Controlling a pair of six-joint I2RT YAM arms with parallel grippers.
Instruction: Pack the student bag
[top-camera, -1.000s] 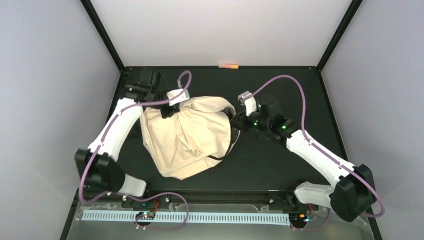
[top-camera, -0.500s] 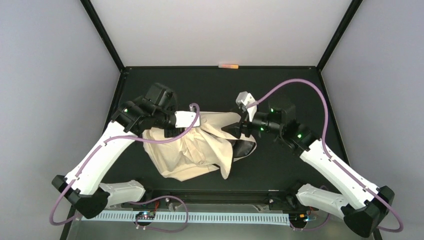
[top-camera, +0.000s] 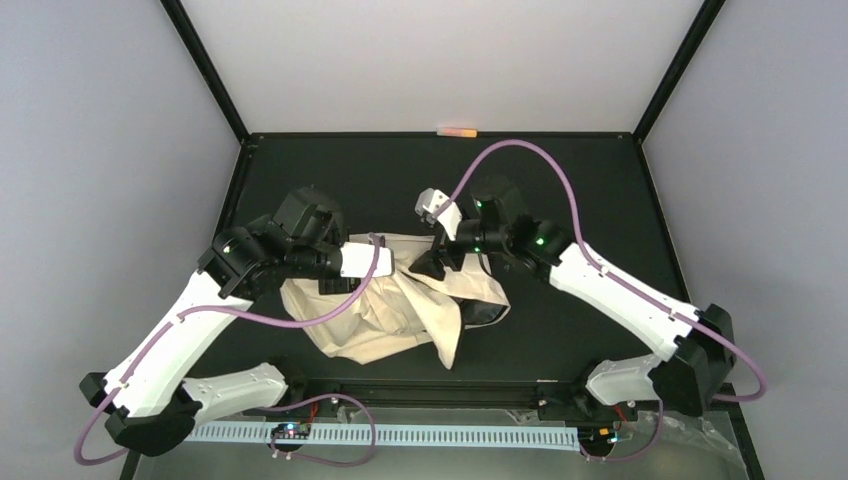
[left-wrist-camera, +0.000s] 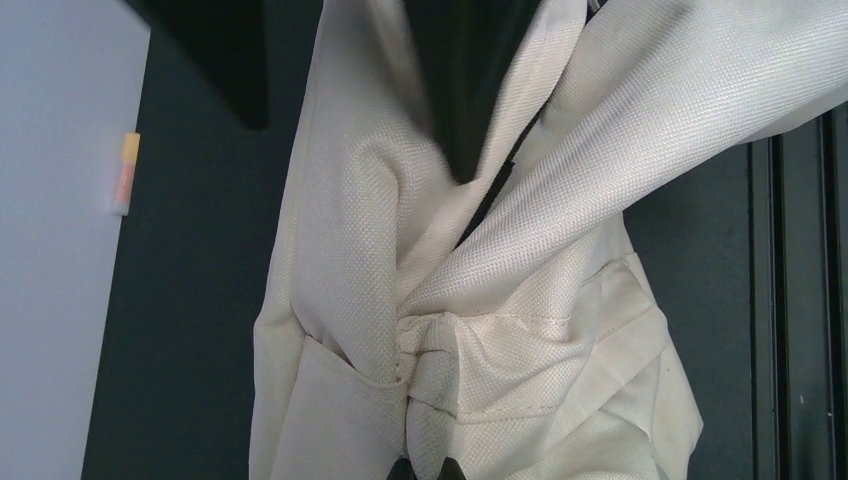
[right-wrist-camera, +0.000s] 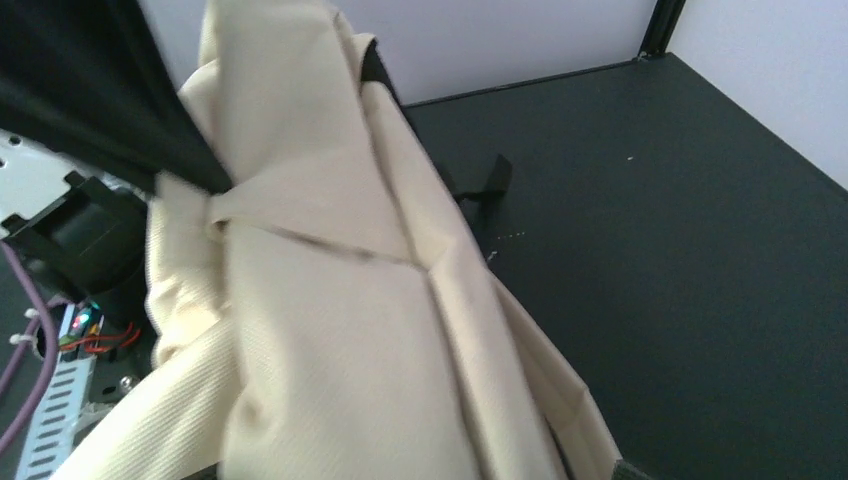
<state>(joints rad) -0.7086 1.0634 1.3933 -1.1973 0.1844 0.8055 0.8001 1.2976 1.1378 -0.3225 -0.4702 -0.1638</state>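
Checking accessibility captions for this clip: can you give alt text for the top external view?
A crumpled cream student bag lies on the black table, its top fabric pinched in the shut left gripper. The right gripper is open over the bag's upper part, close to the left gripper.

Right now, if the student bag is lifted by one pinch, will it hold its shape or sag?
Likely floppy: the student bag lies crumpled, fabric gathering into folds at the left gripper. Probably light and near empty, since it looks collapsed. Its woven cloth seems unlikely to slip.
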